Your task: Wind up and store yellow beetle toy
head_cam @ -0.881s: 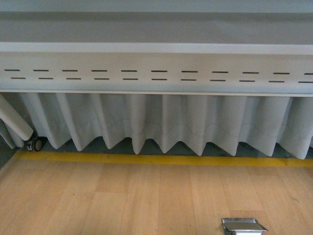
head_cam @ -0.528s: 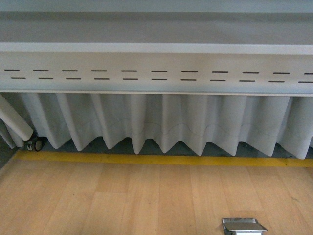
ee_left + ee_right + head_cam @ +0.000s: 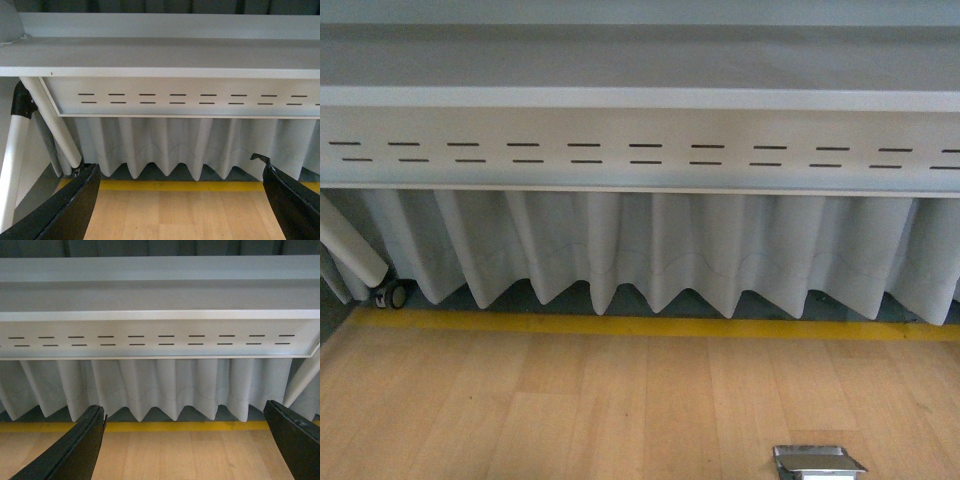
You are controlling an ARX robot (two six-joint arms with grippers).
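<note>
Black fingers of my left gripper (image 3: 176, 162) stand wide apart with nothing between them; my right gripper (image 3: 185, 407) is just as spread and empty. I cannot find the yellow beetle toy in any view, so I judge the step is locating it: look higher before reaching. Nearest lies a pale wooden plank surface (image 3: 570, 410) with a small silver metal plate (image 3: 817, 462), then a yellow painted stripe (image 3: 640, 326), a white pleated cloth skirt (image 3: 650, 250) and a grey slotted metal panel (image 3: 640, 150).

Open floor (image 3: 570, 400) ahead (curtain (image 3: 650, 250) beyond)
</note>
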